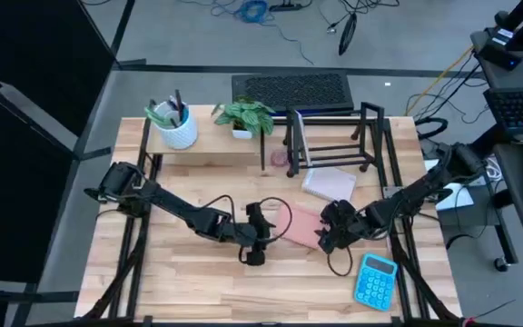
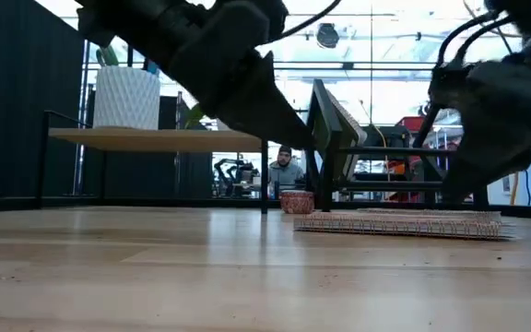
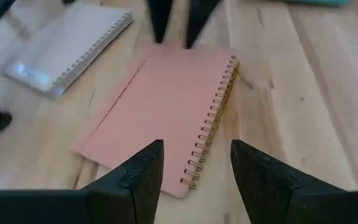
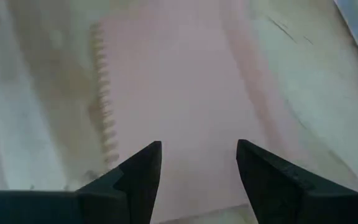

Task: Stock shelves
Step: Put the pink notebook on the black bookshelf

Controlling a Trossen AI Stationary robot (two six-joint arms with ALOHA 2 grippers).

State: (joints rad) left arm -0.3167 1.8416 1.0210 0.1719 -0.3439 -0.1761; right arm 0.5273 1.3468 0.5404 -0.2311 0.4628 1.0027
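Left gripper (image 1: 260, 238) spread, empty, at the pink notebook's (image 1: 294, 224) spiral edge. Notebook flat mid-table, clear of wooden riser (image 1: 216, 145) and black rack (image 1: 334, 136). Right gripper (image 1: 331, 234) spread, empty, opposite edge; likely a two-sided lift.

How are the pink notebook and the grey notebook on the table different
The pink notebook lies between both open end effectors, left and right; the grey notebook lies nearer the black rack. Covers differ: pink versus pale grey. Both are spiral-bound and lie flat.
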